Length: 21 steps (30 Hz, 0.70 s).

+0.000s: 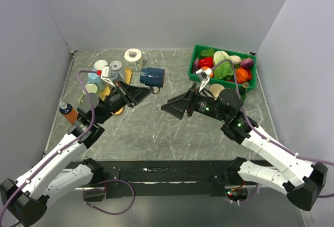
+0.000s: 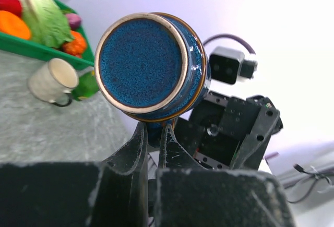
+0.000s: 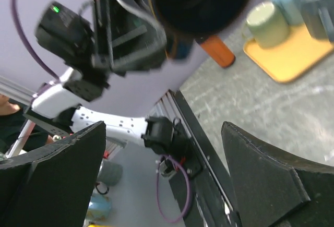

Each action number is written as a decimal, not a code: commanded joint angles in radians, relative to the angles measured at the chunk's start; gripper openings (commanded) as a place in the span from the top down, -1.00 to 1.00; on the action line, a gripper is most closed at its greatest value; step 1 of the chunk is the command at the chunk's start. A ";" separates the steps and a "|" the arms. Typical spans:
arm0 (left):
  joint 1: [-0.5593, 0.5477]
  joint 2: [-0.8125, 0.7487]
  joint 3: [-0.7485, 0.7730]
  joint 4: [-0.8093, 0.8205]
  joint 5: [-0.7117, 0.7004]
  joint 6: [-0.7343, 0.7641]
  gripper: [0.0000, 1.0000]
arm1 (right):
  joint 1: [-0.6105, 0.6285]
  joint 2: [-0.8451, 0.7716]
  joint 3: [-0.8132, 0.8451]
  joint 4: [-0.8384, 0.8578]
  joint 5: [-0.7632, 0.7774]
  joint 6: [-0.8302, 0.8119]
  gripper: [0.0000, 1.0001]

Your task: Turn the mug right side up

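The mug [image 1: 152, 75] hangs off the tabletop [image 1: 156, 128] near its middle, a little toward 12 o'clock. It lies on its side, its long axis roughly level from 9 to 3 o'clock, base toward 9 and mouth toward 3. The left end effector [image 2: 154, 129] is clamped on its handle. The right end effector [image 1: 169, 107] stands wide apart at 4 o'clock of the mug, holding nothing. A green bin [image 1: 193, 61] at 2 o'clock holds toy vegetables [image 1: 225, 66], and a cream cup [image 1: 216, 90] sits just beside it. A yellow tray [image 3: 292, 60] at 10 o'clock carries cups [image 3: 267, 24].
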State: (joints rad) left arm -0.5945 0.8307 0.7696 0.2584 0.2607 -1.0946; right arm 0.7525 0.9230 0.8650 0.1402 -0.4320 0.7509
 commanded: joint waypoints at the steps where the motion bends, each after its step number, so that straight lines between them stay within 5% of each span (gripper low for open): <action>1: -0.031 -0.019 0.011 0.203 -0.008 -0.037 0.98 | 0.027 0.008 0.060 0.139 0.084 -0.019 -0.89; 21: -0.079 -0.013 -0.035 0.294 -0.020 -0.073 0.98 | 0.042 0.071 0.095 0.219 0.171 -0.035 -0.51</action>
State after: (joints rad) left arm -0.6659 0.8310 0.7376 0.4267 0.2554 -1.1473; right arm 0.7872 0.9928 0.9016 0.2928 -0.2810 0.7383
